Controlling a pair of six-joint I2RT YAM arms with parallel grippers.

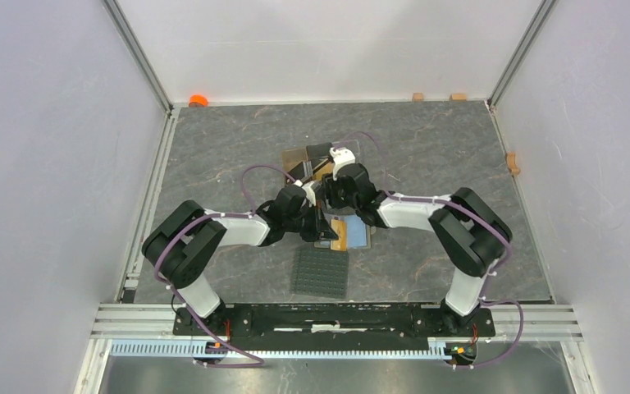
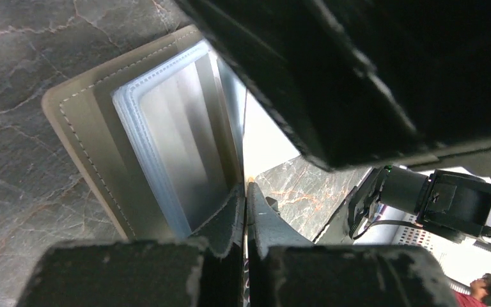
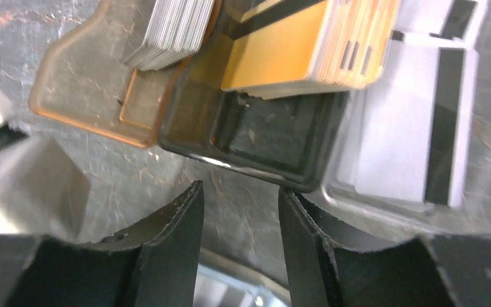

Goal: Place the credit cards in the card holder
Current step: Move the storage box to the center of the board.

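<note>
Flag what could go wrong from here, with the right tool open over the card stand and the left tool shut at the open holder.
1. The gold cards sit tightly stacked in the black stand; the open right tool could pinch several at once.
2. The left tool seems to pinch only a thin edge of the card holder, which could slip free.
3. The two tools work close together, so they could bump.

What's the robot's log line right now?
left end effector shut on card holder | right end effector open, empty, at card stand
</note>
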